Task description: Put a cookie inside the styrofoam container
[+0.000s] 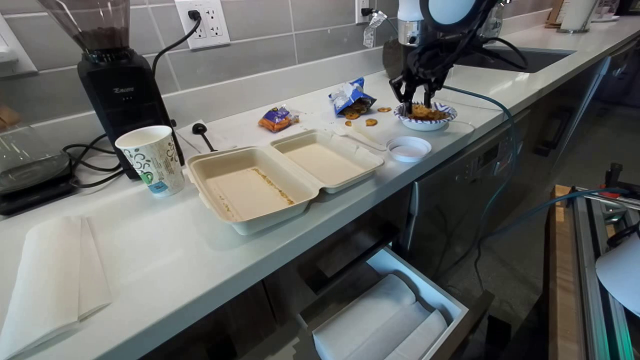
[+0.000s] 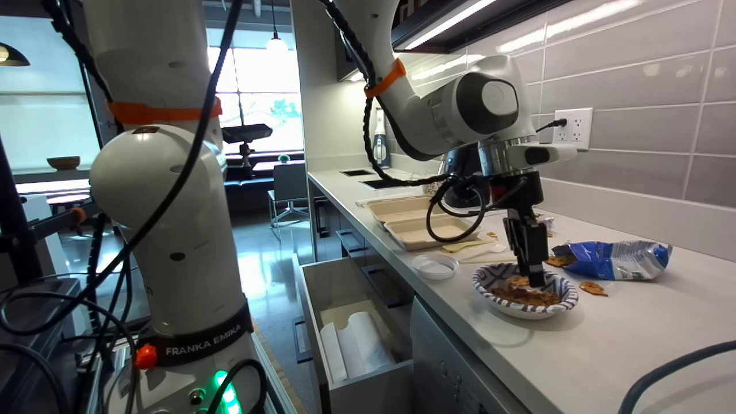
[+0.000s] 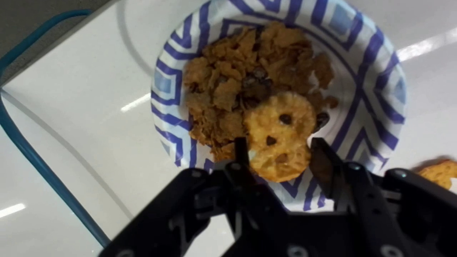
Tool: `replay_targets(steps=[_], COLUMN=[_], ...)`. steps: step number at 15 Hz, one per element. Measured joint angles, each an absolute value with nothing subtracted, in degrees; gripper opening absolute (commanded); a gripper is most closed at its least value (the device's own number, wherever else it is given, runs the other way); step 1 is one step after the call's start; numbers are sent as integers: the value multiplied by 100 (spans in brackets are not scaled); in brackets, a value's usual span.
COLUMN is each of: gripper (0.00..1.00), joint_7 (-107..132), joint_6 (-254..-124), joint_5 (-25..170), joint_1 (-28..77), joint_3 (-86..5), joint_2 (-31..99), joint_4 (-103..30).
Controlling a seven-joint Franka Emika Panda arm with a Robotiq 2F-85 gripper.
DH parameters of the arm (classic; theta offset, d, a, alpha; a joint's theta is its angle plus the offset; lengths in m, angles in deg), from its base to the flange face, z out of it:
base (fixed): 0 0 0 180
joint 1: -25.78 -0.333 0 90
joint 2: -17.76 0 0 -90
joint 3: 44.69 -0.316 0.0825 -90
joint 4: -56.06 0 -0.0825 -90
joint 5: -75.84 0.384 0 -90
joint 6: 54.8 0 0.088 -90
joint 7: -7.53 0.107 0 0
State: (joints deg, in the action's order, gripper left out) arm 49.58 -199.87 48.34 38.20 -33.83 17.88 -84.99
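Two black fingers (image 3: 323, 162) of the gripper (image 3: 279, 149) stand partway apart at the lower centre of the wrist view, one on each side of a golden-brown, dark-spotted cookie (image 3: 276, 129); whether they press on it I cannot tell. The cookie is inside a blue-patterned bowl (image 3: 388, 82), overlapping brown flakes (image 3: 221, 85); the gripper covers part of the bowl's lower rim, and the frame clips its top. At the right edge, another biscuit (image 3: 438, 174) is cut off. Farther out, in an exterior view, a torn blue packet (image 1: 352, 97) lies left of the bowl, its contents half hidden. The styrofoam container (image 1: 296, 171) lies open near the middle, crumbs in its left half; a looping black cable (image 2: 429, 223) crosses in front of it in an exterior view. At upper left, a coffee grinder (image 1: 125, 102) is cropped by the top edge.
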Motion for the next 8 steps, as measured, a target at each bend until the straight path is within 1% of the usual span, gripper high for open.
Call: replay_targets(steps=[3,8], gripper=[43,45], joint_7=[4958,4958], joint_6=[-19945,-19833], joint_5=[4834,4834], joint_1=[3813,3793], joint_3=[-3395,-3461], joint_2=[1704,1537], joint_4=[-8513,-8545])
